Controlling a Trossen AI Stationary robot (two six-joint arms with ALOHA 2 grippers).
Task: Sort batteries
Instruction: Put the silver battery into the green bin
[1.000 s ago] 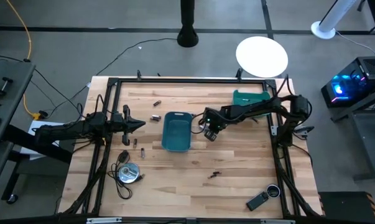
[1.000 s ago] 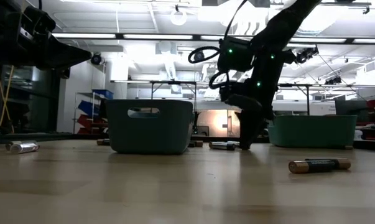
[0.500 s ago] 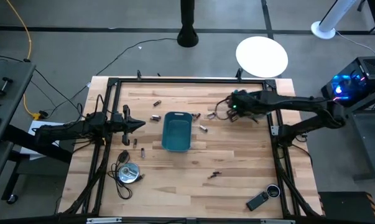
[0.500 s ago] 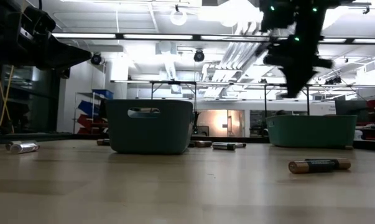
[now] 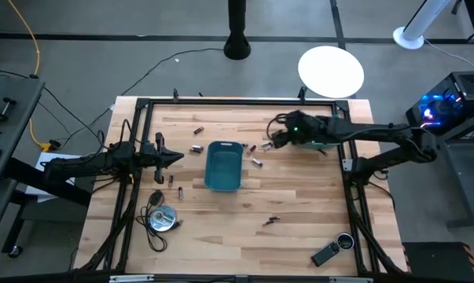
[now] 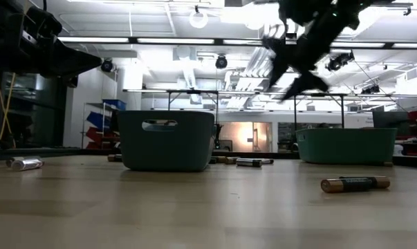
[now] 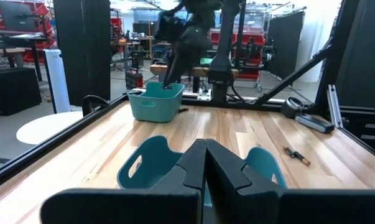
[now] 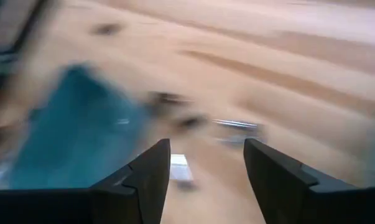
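Several small batteries lie flat on the wooden table: three [image 5: 196, 138] left of the middle teal bin [image 5: 222, 166], a few [image 5: 257, 152] right of it, two [image 5: 175, 185] near my left gripper, and two [image 5: 272, 221] toward the near edge. My right gripper [image 5: 274, 140] hangs open in the air [image 6: 294, 66] above the batteries right of the bin, with nothing between its fingers [image 8: 206, 168]. My left gripper [image 5: 174, 158] waits shut at the table's left [image 7: 206, 155]. A second teal bin [image 5: 315, 126] stands at the far right, partly under my right arm.
A round silver disc with a black cable [image 5: 162, 218] lies near left. A black remote-like device [image 5: 325, 254] and a small round thing [image 5: 345, 240] lie at the near right corner. A black frame [image 5: 136, 110] runs around the table. Two batteries lie close to the low camera.
My right gripper has risen from the table just right of the middle bin and gone up and toward the far edge, tipping from pointing down to slanting. Its fingers have opened wide. The batteries right of the bin now lie uncovered.
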